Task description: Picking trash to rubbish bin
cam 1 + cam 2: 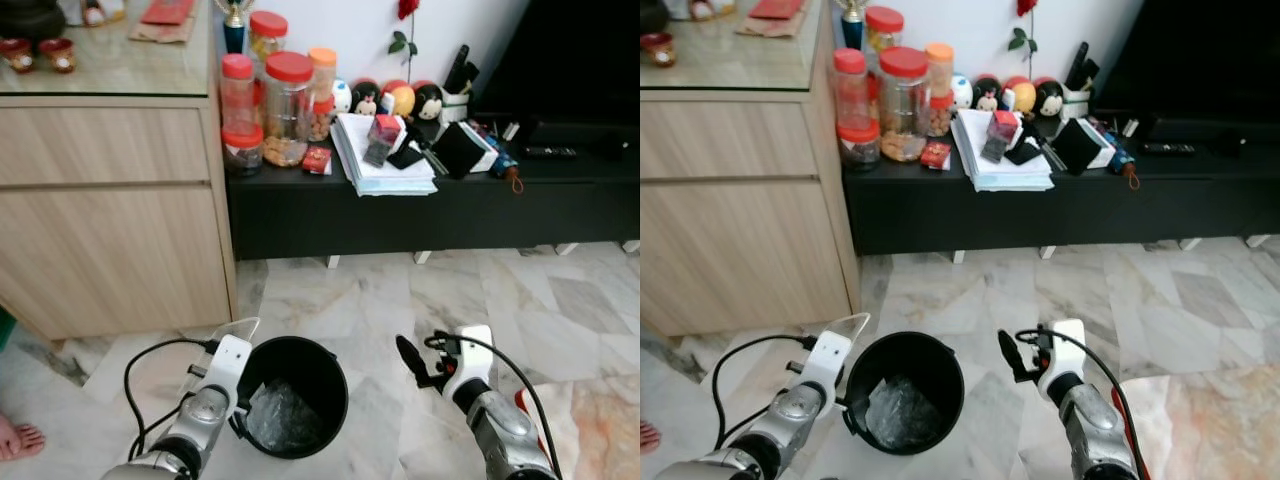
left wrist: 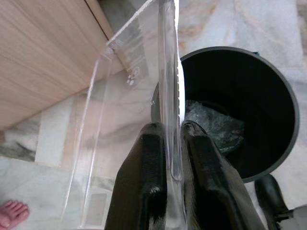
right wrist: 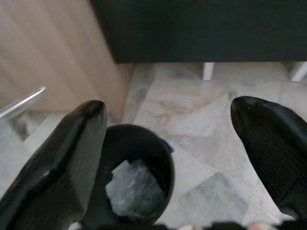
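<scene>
**Trash run: one piece binned, one in my claw**

- Left claw: pinched on the wall of a clear plastic container, held just beside the rim of the black rubbish bin, not yet over it.
- Right claw: spread wide, empty, to the right of the bin.
- Bin contents: crumpled clear plastic wrap.
- Remaining, by my judgement: carry container over the opening, release.
</scene>
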Controlling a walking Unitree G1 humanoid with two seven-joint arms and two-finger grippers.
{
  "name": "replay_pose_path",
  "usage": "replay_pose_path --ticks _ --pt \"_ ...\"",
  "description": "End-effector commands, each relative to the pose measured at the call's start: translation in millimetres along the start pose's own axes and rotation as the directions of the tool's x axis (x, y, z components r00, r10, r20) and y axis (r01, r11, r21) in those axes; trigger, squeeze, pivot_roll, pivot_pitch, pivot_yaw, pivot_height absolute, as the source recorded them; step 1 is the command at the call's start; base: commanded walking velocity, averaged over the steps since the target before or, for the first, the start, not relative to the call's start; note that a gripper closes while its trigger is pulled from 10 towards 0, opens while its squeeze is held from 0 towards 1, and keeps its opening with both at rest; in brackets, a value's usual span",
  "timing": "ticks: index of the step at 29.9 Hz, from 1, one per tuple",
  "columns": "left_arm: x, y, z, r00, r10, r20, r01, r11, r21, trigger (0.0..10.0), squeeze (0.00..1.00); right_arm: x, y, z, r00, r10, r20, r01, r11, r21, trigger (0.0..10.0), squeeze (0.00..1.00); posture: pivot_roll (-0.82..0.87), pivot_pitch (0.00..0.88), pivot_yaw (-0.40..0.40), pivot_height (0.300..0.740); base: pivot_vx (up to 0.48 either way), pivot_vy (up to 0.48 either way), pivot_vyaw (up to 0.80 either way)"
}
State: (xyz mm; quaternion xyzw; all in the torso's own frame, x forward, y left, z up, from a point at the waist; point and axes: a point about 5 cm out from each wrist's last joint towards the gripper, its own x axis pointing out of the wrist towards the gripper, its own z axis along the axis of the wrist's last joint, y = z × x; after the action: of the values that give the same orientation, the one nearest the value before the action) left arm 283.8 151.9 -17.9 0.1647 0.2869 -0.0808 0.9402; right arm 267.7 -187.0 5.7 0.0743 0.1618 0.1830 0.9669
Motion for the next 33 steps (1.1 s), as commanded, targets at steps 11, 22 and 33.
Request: replay_pose_path --ticks 11,22,33 --pt "5.6 -18.3 28 0.992 -0.101 0.077 0.100 0.995 0.019 10.0 0.00 3.9 26.3 28 0.992 0.130 0.000 -0.129 0.989 -0.077 10.0 0.00 -0.01 0.144 -0.168 0.740 0.000 0.000 0.00" --pt "6.0 -37.2 41 0.959 -0.260 0.110 0.269 0.960 -0.072 10.0 0.00 -1.0 41.0 54 0.988 0.151 0.015 -0.148 0.981 -0.123 10.0 0.00 -0.07 0.169 -0.211 0.740 0.000 0.000 0.00" --pt "3.3 -61.0 42 0.939 -0.321 0.122 0.340 0.921 -0.192 10.0 0.00 -14.4 50.6 64 0.984 0.175 0.003 -0.174 0.977 -0.125 10.0 0.00 -0.12 0.211 -0.249 0.740 0.000 0.000 0.00"
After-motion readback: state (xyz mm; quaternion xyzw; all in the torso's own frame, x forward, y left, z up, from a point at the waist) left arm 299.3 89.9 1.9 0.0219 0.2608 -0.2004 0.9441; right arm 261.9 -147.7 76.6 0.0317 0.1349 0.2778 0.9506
